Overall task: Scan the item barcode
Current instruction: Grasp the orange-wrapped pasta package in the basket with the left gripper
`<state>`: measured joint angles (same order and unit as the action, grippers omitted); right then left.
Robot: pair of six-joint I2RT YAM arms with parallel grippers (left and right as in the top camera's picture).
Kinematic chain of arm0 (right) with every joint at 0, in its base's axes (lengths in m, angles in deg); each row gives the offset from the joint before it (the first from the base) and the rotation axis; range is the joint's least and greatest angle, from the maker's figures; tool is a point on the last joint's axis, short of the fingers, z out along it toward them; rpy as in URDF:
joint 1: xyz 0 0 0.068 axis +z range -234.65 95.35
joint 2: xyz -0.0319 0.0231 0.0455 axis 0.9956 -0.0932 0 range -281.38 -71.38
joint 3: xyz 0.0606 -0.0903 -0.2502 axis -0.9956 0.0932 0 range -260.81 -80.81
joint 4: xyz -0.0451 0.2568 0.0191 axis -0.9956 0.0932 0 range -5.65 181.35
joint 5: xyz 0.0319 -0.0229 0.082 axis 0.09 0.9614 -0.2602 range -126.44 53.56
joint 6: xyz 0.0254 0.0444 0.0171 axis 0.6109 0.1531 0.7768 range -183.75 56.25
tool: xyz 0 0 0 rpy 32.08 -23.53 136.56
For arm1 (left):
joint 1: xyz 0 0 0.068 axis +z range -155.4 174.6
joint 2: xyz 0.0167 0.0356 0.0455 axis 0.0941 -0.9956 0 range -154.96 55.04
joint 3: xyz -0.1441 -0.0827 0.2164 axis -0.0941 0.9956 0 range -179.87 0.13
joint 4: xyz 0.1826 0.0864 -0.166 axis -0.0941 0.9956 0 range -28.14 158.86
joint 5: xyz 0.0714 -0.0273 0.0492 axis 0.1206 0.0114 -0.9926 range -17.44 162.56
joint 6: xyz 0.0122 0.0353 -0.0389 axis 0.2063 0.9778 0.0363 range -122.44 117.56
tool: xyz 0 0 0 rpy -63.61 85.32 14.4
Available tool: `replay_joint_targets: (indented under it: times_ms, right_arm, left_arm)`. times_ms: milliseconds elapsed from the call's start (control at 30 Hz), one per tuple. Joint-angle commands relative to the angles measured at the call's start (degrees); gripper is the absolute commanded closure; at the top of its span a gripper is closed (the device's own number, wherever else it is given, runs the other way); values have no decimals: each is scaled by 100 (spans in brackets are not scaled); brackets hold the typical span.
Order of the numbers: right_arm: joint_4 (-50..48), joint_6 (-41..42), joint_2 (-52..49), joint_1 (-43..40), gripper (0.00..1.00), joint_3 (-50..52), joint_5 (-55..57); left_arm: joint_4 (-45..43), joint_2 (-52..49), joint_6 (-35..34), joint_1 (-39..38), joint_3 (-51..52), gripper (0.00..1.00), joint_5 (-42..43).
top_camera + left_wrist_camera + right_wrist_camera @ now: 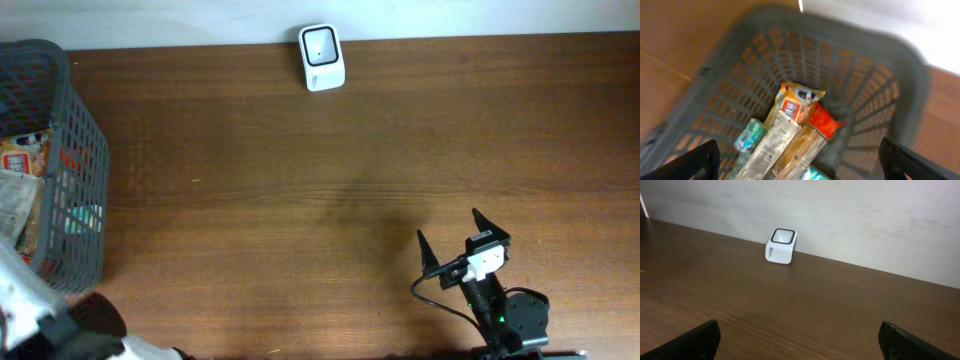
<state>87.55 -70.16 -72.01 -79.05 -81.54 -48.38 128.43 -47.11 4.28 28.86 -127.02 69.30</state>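
The white barcode scanner (322,57) stands at the table's far edge, also visible in the right wrist view as a white scanner (781,245) by the wall. Several packaged items lie in the grey basket (85,150): an orange-and-white packet (792,105), a red packet (822,122) and a teal one (750,135). My left gripper (800,162) hangs open above the basket (875,80), holding nothing. At the front right of the table my right gripper (449,226) is open and empty, pointing toward the scanner from well short of it.
The basket sits at the table's left edge. My left arm's white body (30,315) shows blurred in the front-left corner. A pale wall (865,215) runs behind the scanner. Bare brown tabletop (300,200) lies between basket, scanner and right arm.
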Motion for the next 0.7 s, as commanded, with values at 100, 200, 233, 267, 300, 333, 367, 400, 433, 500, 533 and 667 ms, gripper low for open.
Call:
replay_joint_targets:
  times_ms: [100,200,233,267,300,333,367,400,433,500,533,667]
  right_arm:
    - [9,-24,42,-39,1,42,11]
    - [9,-24,42,-39,1,42,13]
    - [9,-24,42,-39,1,42,13]
    - [9,-24,42,-39,1,42,13]
    - [9,-24,42,-39,1,42,11]
    - [9,-24,42,-39,1,42,13]
    - [9,-24,42,-39,1,42,13]
    - [9,-24,42,-39,1,42,11]
    - [9,-24,42,-39,1,42,13]
    - [9,-24,42,-39,1,42,11]
    - [9,-24,42,-39,1,42,13]
    - [9,-24,42,-39,1,42,11]
  left_arm:
    - [404,-1860,739,634,-28,3,1027]
    - [533,-2835,1615,776,48,3,1873]
    - [527,-2977,1615,772,59,3,1875]
    - [525,-3158,1620,769,63,3,1873]
    - [522,-3289,1624,750,63,3,1873]
    - [503,-3401,1683,715,70,4,1875]
    - [461,-3565,1707,614,72,5,1853]
    - [463,-3668,1749,538,74,5,1814]
    - [461,-3746,1744,474,74,7,1692]
    - [444,-3952,1735,365,74,16,1349]
    - [444,-4048,1648,369,74,26,1220]
    - [413,-4079,1346,479,72,71,1029]
